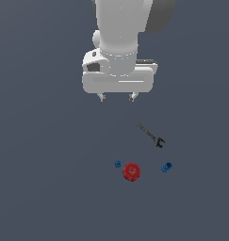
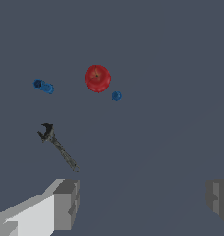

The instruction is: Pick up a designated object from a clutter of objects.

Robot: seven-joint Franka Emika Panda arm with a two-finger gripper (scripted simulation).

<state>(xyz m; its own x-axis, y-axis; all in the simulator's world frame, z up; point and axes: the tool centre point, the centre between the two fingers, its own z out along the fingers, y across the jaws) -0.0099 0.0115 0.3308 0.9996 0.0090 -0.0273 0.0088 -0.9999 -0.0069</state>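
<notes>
Gripper (image 1: 117, 97) hung high, jaws wide, empty. Blue bolt-like piece (image 1: 166, 167) lay right of red ball (image 1: 131, 172) in exterior view, below wrench (image 1: 151, 135). Needed centring overhead, straight descent, avoiding rounder blue dot (image 1: 118, 164)

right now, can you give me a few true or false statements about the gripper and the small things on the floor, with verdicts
1. The gripper is open and holds nothing. True.
2. The red ball lies between the two blue pieces in the exterior view. True.
3. The black wrench rests on top of the red ball. False: it lies apart from it.
4. The knobbly blue piece touches the red ball. False: there is a gap.
5. The round blue dot is bigger than the red ball. False: it is far smaller.
</notes>
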